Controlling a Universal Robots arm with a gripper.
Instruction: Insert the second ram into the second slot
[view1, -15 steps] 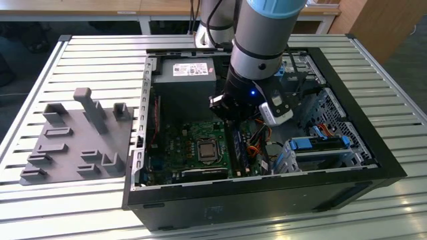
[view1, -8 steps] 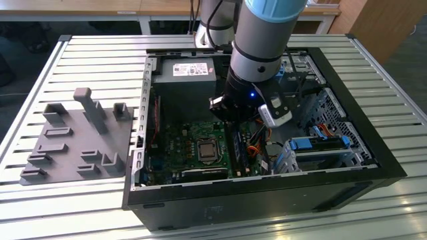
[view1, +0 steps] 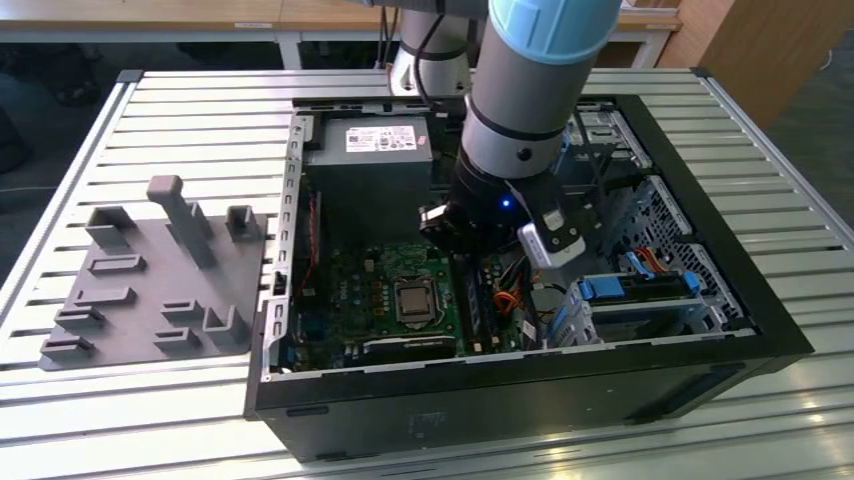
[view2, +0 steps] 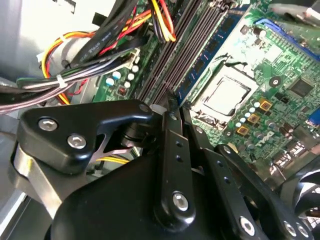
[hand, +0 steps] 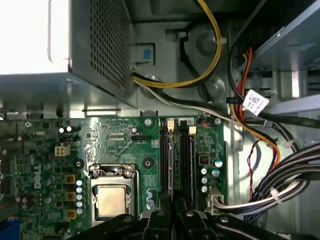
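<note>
My gripper reaches low into the open computer case, right over the motherboard's bank of memory slots. In both wrist views the two black fingers come together at the tips, the gripper shut over the bank. The second ram is a thin blue-green stick seen edge-on, standing in a slot in line with the fingertips. Its blue side shows on the processor's side of the slots. Its seating depth is hidden.
The processor socket lies beside the slots. Cable bundles crowd the other side. The power supply fills the case's far end, and blue drive brackets sit at the exterior view's right. A grey fixture lies outside.
</note>
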